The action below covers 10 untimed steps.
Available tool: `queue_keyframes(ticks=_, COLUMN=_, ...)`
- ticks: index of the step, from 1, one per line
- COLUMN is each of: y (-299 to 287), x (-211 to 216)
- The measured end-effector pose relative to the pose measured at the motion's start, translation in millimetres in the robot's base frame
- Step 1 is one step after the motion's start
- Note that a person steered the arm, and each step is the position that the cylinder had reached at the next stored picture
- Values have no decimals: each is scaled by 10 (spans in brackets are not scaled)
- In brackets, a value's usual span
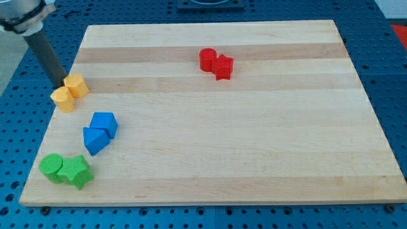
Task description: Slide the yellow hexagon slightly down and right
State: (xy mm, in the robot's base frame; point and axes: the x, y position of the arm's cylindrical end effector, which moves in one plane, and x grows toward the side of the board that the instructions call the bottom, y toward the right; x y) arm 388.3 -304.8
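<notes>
Camera view: a pale wooden board [254,146] on a blue perforated table [19,127], seen from above and slightly tilted.
Rod: a straight dark rod [46,54] comes down from the view's top left corner, leaning toward the view's right as it descends.
My tip: my tip [60,84] sits at the board's left edge, in the upper part of the view.
Pincer state: the arm carries no pincer, only the rod, so there is nothing to be open or closed and nothing is held.
Yellow hexagon: the yellow hexagon [76,84] lies just to the view's right of my tip, touching it or very nearly so; the exact contact cannot be told.
Second yellow block: a yellow block [63,99], roughly round or many-sided, lies just below my tip and touches the hexagon's lower left side.
Blue pair: a blue block [104,123] and a blue wedge-like block [95,140] touch each other, below and to the right of my tip, near it.
Green pair: a green cylinder [52,168] and a green star-like block [77,172] touch, well below my tip at the board's lower left corner.
Red pair: a rounded red block [207,59] and a red star-like block [222,66] touch, well apart from my tip toward the view's right and slightly higher.
</notes>
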Motion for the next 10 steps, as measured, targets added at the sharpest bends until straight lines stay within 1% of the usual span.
queue_keyframes(ticks=1, y=16, x=123)
queue_keyframes(ticks=3, y=368, x=133)
queue_keyframes(ticks=4, y=322, x=122)
queue_keyframes(ticks=5, y=185, x=58)
queue_keyframes(ticks=6, y=179, x=-69)
queue_keyframes(ticks=8, y=338, x=-357)
queue_keyframes(ticks=9, y=456, x=-252)
queue_keyframes(ticks=10, y=488, x=-41)
